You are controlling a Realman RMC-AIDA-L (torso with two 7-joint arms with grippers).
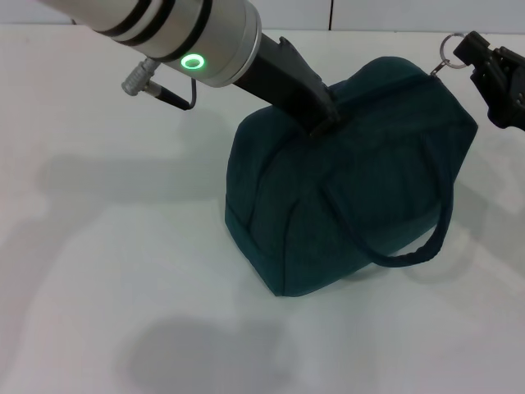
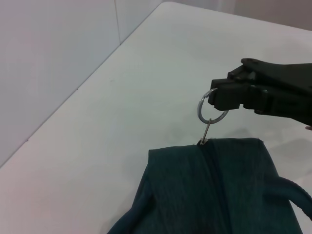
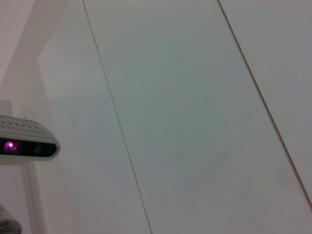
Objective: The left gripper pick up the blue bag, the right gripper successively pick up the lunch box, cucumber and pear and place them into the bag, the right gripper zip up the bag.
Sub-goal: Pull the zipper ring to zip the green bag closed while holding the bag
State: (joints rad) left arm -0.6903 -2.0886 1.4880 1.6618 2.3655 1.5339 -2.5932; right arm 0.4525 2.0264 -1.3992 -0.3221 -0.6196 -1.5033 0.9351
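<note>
Head view: blue bag (image 1: 353, 180) sits on the white desk (image 1: 98, 271), roughly centre, slightly tilted, zipper run closed along the top ridge. Right tool (image 1: 474, 59) is at the bag's far right upper corner, pressed together on the metal ring pull (image 1: 449, 47), which stands just off the bag's end; the ring and its short link are drawn taut up and away from the fabric. Left wrist view confirms it: right tool (image 2: 218, 96) pinching the ring pull (image 2: 210, 110), link meeting the bag (image 2: 209, 190) at the end of the zipper seam. Left tool (image 1: 324, 117) comes in from the upper left and digs into the bag's top near the middle, touching the fabric; can't tell if its fingers are spread or pinching, tips hidden in the cloth. Bag looks dark teal, bulging, one loop handle (image 1: 414, 246) drooping down the near side.
</note>
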